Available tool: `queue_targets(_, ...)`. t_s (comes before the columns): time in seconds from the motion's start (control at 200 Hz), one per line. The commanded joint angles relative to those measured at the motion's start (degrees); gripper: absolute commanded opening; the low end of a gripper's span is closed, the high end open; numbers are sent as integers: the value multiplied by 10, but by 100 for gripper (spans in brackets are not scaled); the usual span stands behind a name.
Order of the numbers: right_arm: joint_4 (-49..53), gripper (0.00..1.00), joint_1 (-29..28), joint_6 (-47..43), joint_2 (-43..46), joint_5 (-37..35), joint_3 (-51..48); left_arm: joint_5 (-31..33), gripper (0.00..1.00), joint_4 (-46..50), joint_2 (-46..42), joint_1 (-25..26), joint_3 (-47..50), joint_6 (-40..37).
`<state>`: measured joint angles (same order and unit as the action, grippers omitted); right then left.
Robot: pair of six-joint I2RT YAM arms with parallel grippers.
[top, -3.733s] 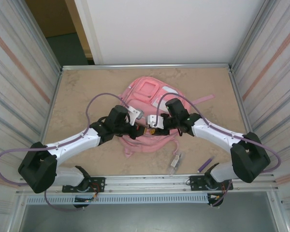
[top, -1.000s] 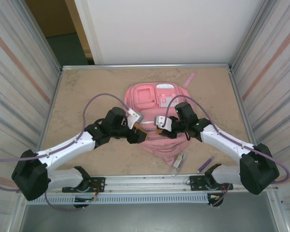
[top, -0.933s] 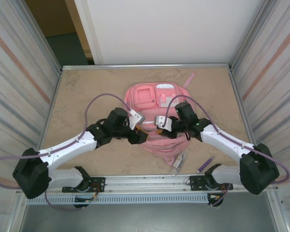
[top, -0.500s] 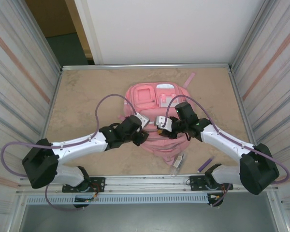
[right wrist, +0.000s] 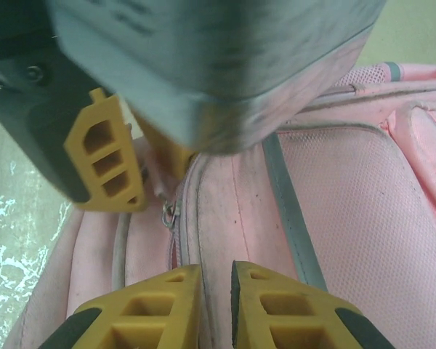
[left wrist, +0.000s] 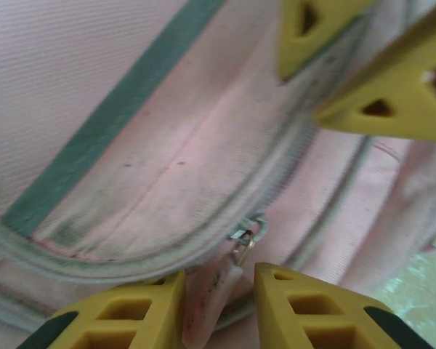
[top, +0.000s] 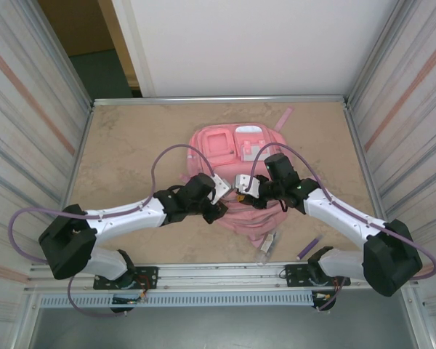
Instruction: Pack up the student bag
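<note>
The top external camera sits high over the near edge of the table [top: 123,138] and looks steeply down on all of it. Each wrist camera looks along its own tool, the left tool [left wrist: 218,291] and the right tool [right wrist: 216,287], from very close to the student bag [top: 229,145]. Both wrist views share one zip pull [left wrist: 245,238] [right wrist: 170,212].

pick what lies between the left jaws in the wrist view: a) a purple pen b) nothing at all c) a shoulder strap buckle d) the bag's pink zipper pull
d: the pink zipper pull of the student bag lies between the left gripper's yellow jaws.
</note>
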<state>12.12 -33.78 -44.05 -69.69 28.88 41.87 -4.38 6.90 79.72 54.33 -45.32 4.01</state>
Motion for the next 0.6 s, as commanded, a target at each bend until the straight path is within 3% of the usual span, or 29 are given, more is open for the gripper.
queue_targets(0.0,8,18,-2,-6,19,24,7,-62,23,-44,-12,-1,11,-73)
queue_targets(0.06,9,18,-2,-7,22,23,7,-51,17,-43,-18,-6,15,-86)
queue_targets(0.13,16,17,-3,-9,26,22,9,-38,0,-42,-27,-21,16,-88)
queue_targets(0.261,-28,23,-17,59,49,-14,-2,-73,0,-61,-59,-60,30,-79)
queue_targets(0.401,-58,47,-60,61,94,-84,-47,-112,0,-63,-91,-72,39,-70)
queue_targets(0.591,-20,48,-79,31,35,-134,-15,-151,0,-99,-94,-72,62,-45)
